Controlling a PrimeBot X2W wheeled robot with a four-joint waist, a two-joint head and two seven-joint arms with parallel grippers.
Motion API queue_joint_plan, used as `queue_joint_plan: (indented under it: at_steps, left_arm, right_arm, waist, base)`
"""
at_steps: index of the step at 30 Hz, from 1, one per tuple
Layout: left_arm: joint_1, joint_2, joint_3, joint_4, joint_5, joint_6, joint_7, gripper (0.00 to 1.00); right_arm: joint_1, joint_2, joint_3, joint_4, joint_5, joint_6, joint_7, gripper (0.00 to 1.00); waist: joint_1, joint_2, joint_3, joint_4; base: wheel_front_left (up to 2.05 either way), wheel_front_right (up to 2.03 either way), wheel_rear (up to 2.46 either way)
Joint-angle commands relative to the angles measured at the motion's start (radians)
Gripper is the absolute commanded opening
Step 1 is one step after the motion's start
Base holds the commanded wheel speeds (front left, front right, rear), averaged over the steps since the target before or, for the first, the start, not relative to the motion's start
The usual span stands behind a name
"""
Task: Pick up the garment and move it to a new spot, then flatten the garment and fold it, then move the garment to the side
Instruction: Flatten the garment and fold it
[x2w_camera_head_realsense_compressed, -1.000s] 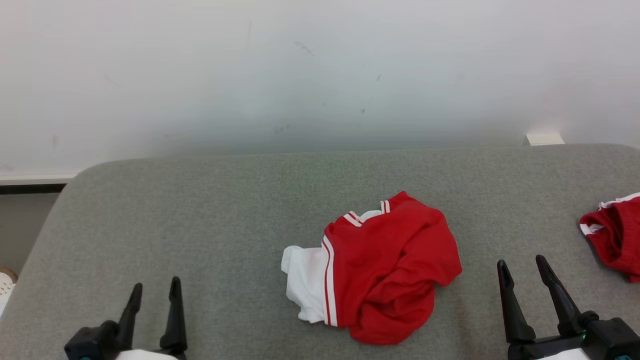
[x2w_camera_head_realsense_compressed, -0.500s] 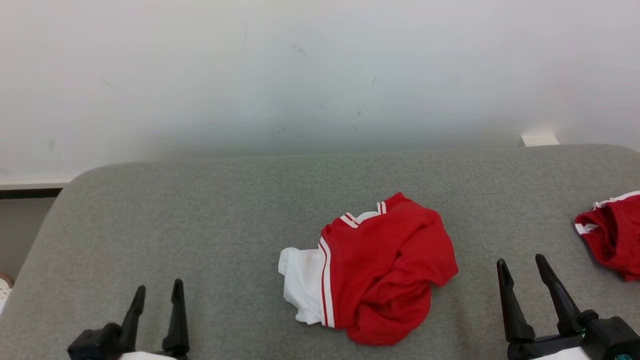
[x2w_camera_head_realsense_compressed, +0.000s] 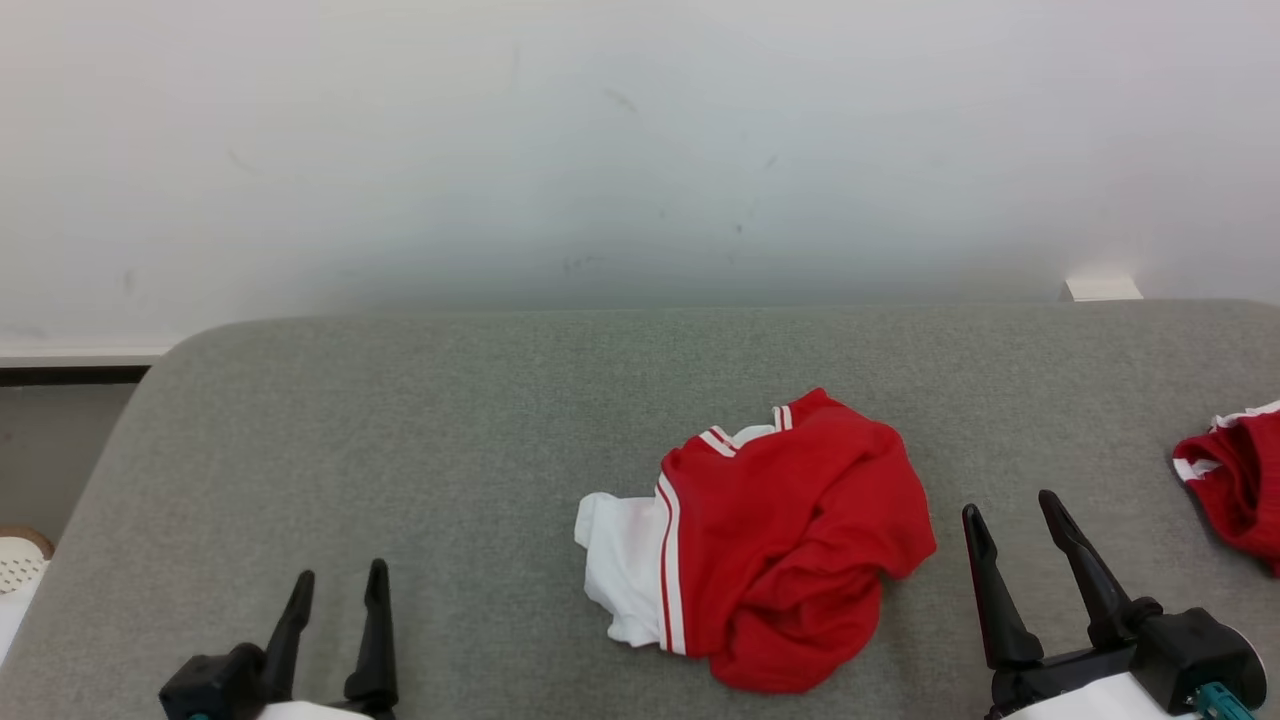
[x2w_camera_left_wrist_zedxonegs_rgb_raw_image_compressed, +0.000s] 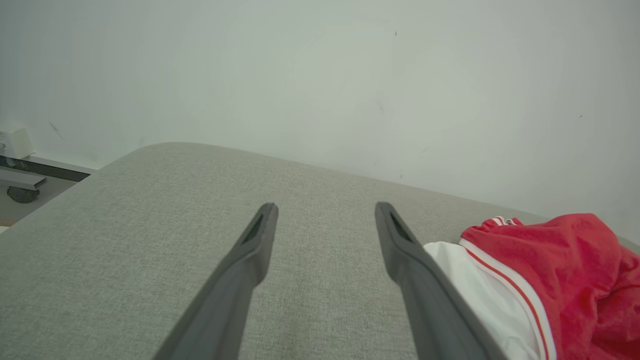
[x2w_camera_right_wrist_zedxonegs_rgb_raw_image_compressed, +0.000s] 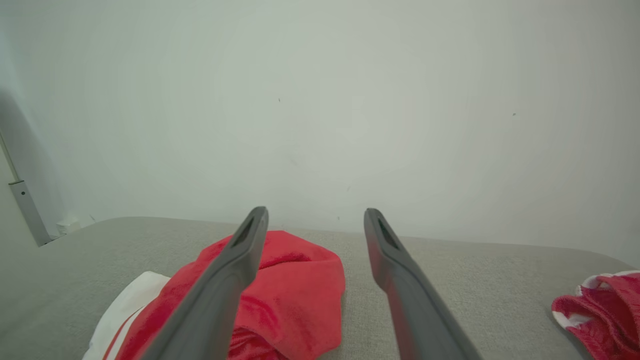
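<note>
Grey padded bench (x2w_camera_head_realsense_compressed: 400, 440), rounded far-left corner, back edge against a white wall (x2w_camera_head_realsense_compressed: 600, 150). The bench's left half is bare, so there is plenty of free surface there. A free strip also lies between the garment (x2w_camera_head_realsense_compressed: 790, 540) and a second red garment (x2w_camera_head_realsense_compressed: 1235, 480), which is cut by the right frame edge.

The garment is a crumpled red-and-white heap, right of centre and nearer the front edge, white part toward the left. It lies on the bench, apart from both end effectors.

Left end effector (x2w_camera_head_realsense_compressed: 340, 575) sits low at front left, fingers pointing at the wall, released, jaws apart, well apart from the garment. Right end effector (x2w_camera_head_realsense_compressed: 1010, 505) is at front right, fingers leaning slightly left, also released, near the garment's right side but not touching.

Left wrist view: bare fabric between the fingers, garment off to the right, caster wheel (x2w_camera_left_wrist_zedxonegs_rgb_raw_image_compressed: 22, 194) on the floor past the bench's left end.

Right wrist view: garment partly behind the left finger, second garment at lower right, grey rail (x2w_camera_right_wrist_zedxonegs_rgb_raw_image_compressed: 27, 215) on the wall at left.
</note>
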Motion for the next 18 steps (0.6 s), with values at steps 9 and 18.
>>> queue_joint_plan:
  at_steps: [9,18]
  left_arm:
    - [-0.02,-0.013,0.002,0.02,0.016,-0.026,0.0,1.0]
    - [-0.152,-0.011,-0.133,0.146,-0.025,-0.056,0.115,1.0]
  right_arm:
    - [-0.001,0.004,0.003,0.019,0.006,-0.002,0.001,1.0]
    - [-0.027,0.007,0.009,0.023,0.012,-0.002,0.001,1.0]
  waist:
    - [0.0,0.0,0.002,0.029]
    - [0.0,0.0,0.017,-0.038]
  base:
    - [0.0,0.0,0.0]
    - [0.0,0.0,0.0]
